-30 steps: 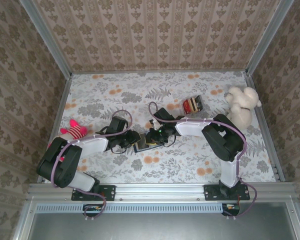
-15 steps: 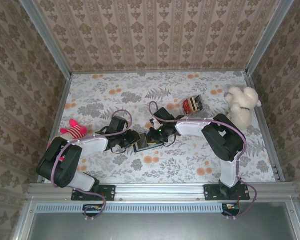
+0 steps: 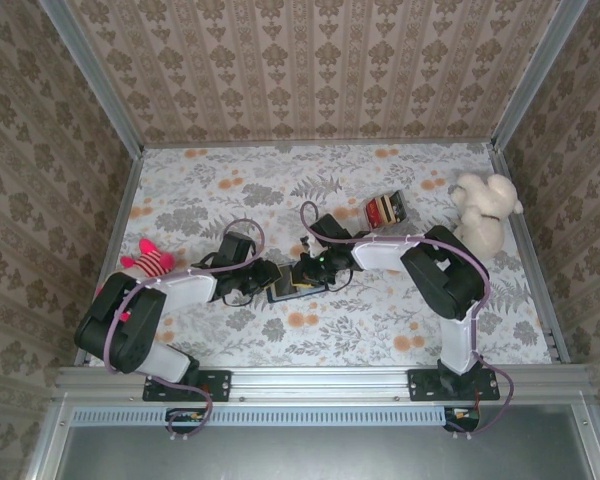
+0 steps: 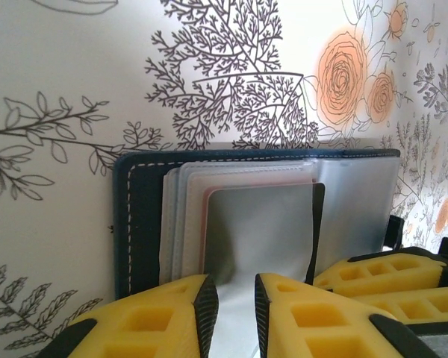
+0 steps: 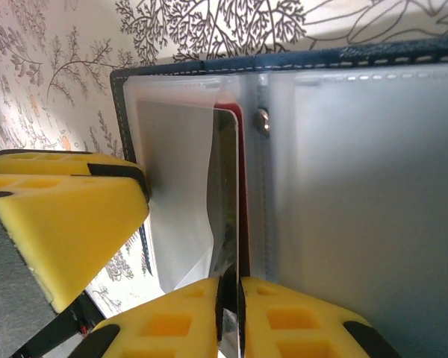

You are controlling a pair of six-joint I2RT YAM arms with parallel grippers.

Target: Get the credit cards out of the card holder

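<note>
The card holder (image 3: 283,285) lies open and flat at mid-table (image 3: 380,320), its long axis running left to right between the grippers. One credit card (image 5: 243,186), red along its edge, shows among frosted sleeves, and the right gripper (image 5: 231,287) is closing on it. The left gripper (image 4: 231,306) straddles a sleeve with its fingers slightly apart; I cannot tell whether it grips. One striped block (image 3: 385,209) and two plush toys, pink (image 3: 148,260) and cream (image 3: 483,210), sit well apart.

No lettering to read
The card holder (image 4: 138,224), its frosted sleeves (image 5: 358,186) and the edge of the credit card (image 5: 243,194) carry no legible print, brand or number
</note>
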